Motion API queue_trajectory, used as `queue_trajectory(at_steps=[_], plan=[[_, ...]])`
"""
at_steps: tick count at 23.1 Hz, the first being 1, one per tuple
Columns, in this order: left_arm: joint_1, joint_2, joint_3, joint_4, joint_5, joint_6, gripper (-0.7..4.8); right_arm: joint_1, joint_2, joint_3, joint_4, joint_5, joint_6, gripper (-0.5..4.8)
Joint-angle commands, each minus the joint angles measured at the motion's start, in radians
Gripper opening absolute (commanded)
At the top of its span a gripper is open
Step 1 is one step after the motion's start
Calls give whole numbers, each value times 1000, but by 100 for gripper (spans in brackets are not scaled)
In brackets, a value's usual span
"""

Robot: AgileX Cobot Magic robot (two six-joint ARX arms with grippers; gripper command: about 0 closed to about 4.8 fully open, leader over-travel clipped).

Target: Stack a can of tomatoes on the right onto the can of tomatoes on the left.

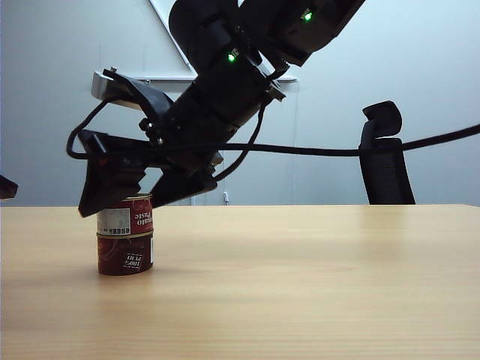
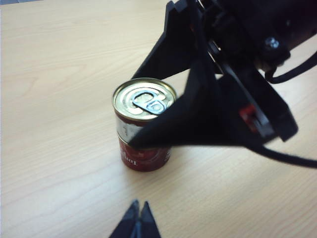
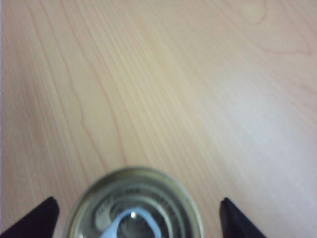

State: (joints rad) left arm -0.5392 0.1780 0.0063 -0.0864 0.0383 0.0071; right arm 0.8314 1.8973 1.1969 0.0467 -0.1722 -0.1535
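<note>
Scene: two tomato cans stand stacked on the tabletop point(image 1: 300, 285), at the left of the exterior view, with my right arm leaning over them.
Top can point(image 1: 125, 216): sits upright on the bottom can point(image 1: 125, 255), rims meeting and edges about flush, label reading upside down.
Bottom can: stands on the wood with its label upside down, bearing the other's weight.
Right gripper point(image 3: 136, 215): my fingers point(image 3: 34, 218) are spread wide on either side of the top can's lid point(image 3: 133, 210), with a gap of bare wood showing on each side, so I grip nothing.
Left gripper point(image 2: 138, 220): hangs back from the stack, near the camera, its two tips pressed together and empty.
Contact: in the exterior view the right fingers overlap the top can's upper rim, and I cannot tell from there whether they brush it; the wrist view suggests not.
Handling: I judge the cans stiff steel, fairly heavy if full, with smooth paper labels that could slip under a light squeeze.
Where to hold: across the round wall, mid-height, fingers opposite each other, clear of the pull tab point(image 2: 151, 103).
Risk: the stack is narrow, so a sideways nudge on leaving could topple the top can.
Progress: stacking looks done; what is left for me is a straight lift away.
</note>
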Motion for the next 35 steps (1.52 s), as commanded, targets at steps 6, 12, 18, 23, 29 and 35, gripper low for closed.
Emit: queue_trajectory(at_steps=[6,12,18,23,29,35], plan=[[153,-8,3,13,11,0,-4,2,-186,55,50,45,64,479],[400,-75,3,13,10,0,-4,-8,-422,54,31,79,148,458],[546,-123,3,13,10,0,-4,-29,-624,51,-48,100,161,-1],[578,-172,3,21,7,0,-4,-29,-738,51,-128,233,156,-3],[577,-172,3,13,8,0,-4,-29,-891,-42,-200,391,150,-3],[577,-172,3,13,8,0,-4,-29,-979,-186,-270,538,150,-1]])
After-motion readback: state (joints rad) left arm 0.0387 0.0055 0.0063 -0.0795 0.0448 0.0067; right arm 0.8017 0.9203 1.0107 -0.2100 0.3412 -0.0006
